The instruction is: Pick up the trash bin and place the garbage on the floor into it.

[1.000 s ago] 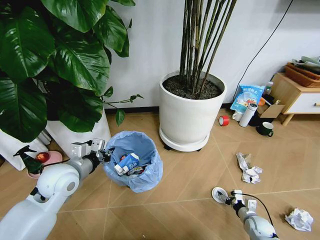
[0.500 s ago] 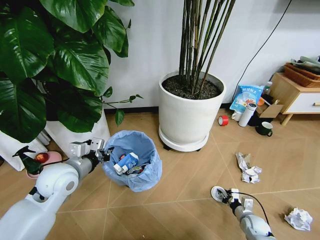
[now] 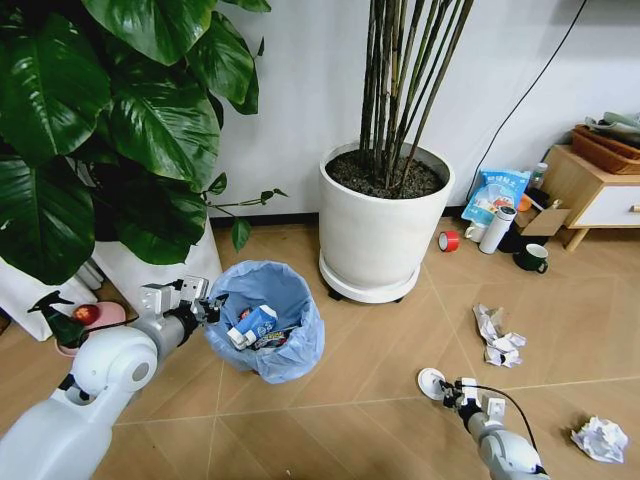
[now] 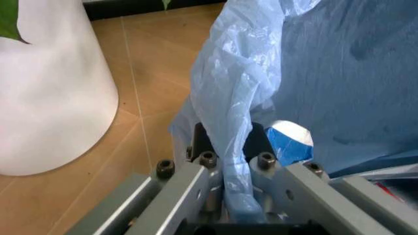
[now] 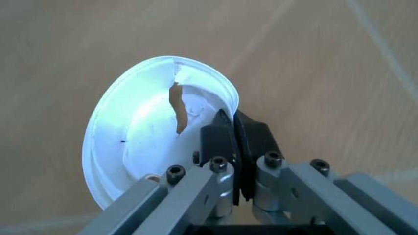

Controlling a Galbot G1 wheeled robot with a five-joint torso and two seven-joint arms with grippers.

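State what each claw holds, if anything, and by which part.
Left claw grips the trash bin by its bag-lined rim. Right claw pinches the white lid by its edge.

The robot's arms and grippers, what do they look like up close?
Both arms have smooth, rounded, light grey shells. The left gripper and right gripper share one build: grey metal bar linkages joined by dark hex bolts, ending in black pads. A thin black cable loops over the right wrist.
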